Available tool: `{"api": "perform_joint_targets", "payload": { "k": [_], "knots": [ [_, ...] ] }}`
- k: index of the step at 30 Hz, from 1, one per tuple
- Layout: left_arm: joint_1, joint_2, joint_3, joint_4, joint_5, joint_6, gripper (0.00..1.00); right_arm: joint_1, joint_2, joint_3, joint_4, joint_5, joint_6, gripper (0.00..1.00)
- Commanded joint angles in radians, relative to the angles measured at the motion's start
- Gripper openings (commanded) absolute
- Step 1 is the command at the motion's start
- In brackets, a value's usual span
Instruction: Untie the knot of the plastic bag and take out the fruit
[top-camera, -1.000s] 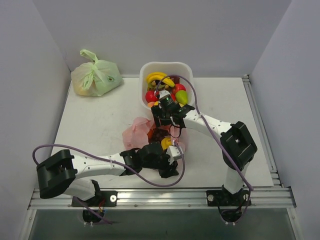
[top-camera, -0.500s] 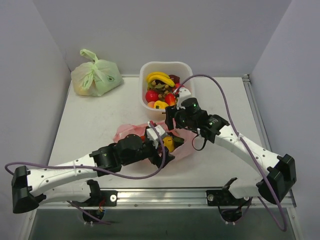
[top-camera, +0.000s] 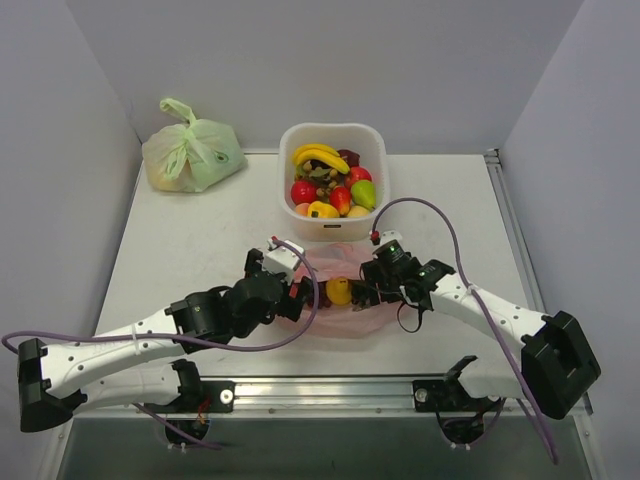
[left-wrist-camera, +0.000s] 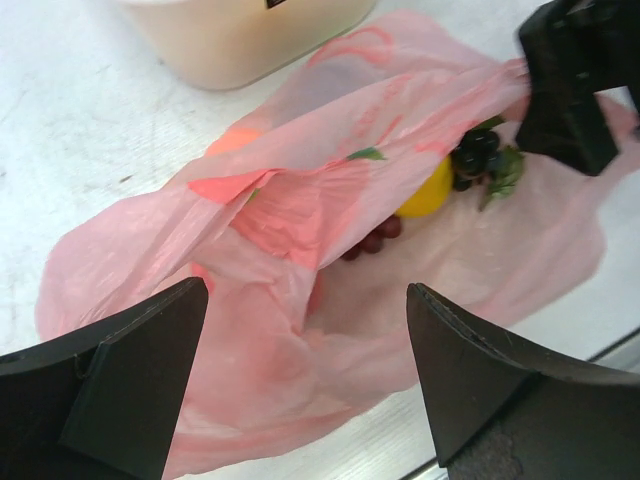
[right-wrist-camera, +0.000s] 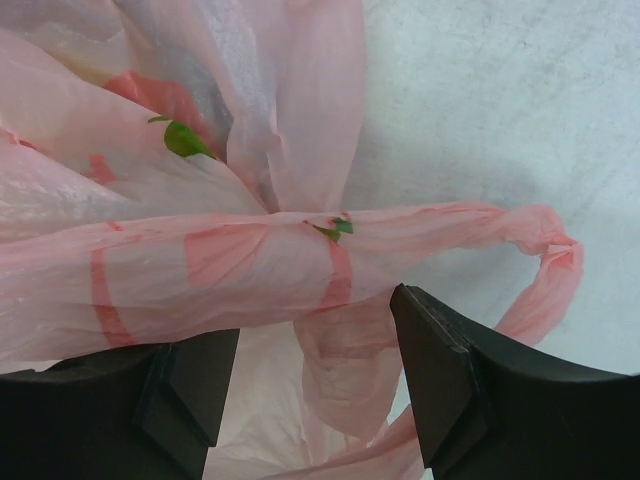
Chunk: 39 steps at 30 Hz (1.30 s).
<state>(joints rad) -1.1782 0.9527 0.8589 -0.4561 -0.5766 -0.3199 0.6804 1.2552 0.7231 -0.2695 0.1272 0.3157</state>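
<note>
The plastic bag (top-camera: 345, 320) lay slumped on the bench (top-camera: 180, 240) at 6 o'clock of the white basket (top-camera: 284, 170). My left gripper (left-wrist-camera: 305, 290) sat at the bag's 9 o'clock, fingers wide apart and holding nothing. My right gripper (right-wrist-camera: 315, 325) sat at its 3 o'clock, fingers also apart with film bunched between them; whether it had any purchase I could not tell. I judged the film feather-light, limp and slippery, likelier to drag whole than to open, so I would pinch the handle band (right-wrist-camera: 330, 250) or the mouth's rim, never the belly. The left wrist and top views showed the mouth gaping, with a yellow fruit (left-wrist-camera: 428, 190) and grape bunch (left-wrist-camera: 478, 150) just inside, both looking hard and apt to roll. The right wrist view showed only stretched handle. I made out no tied knot on this bag.
</note>
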Motion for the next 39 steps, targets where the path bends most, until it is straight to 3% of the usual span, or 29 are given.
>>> {"api": "perform_joint_targets", "payload": {
  "k": [1, 8, 16, 24, 28, 32, 37, 39],
  "knots": [
    [0.015, 0.033, 0.029, -0.044, -0.081, 0.022, 0.92, -0.008, -0.045, 0.005, -0.028, 0.022, 0.014, 0.63],
    [0.083, 0.089, 0.034, 0.008, -0.039, 0.137, 0.92, 0.030, -0.155, 0.116, -0.077, 0.017, -0.013, 0.63],
    [0.152, 0.057, -0.055, 0.118, 0.053, 0.120, 0.88, 0.235, -0.154, 0.248, -0.114, 0.114, -0.001, 0.63],
    [0.157, 0.041, -0.070, 0.112, 0.055, 0.079, 0.86, 0.349, -0.060, 0.181, -0.125, -0.061, 0.106, 0.35],
    [0.164, 0.044, -0.064, 0.105, 0.046, 0.061, 0.86, 0.366, -0.017, 0.099, -0.143, -0.230, 0.160, 0.28],
    [0.183, 0.044, -0.060, 0.106, 0.060, 0.032, 0.86, 0.378, 0.041, 0.090, -0.201, -0.268, 0.138, 0.26],
    [0.186, 0.034, -0.066, 0.105, 0.107, 0.030, 0.86, 0.400, 0.053, 0.134, -0.220, -0.141, 0.117, 0.20],
    [0.187, 0.024, -0.070, 0.102, 0.124, 0.027, 0.86, 0.400, 0.027, 0.168, -0.214, -0.034, 0.112, 0.24]
  ]
}}
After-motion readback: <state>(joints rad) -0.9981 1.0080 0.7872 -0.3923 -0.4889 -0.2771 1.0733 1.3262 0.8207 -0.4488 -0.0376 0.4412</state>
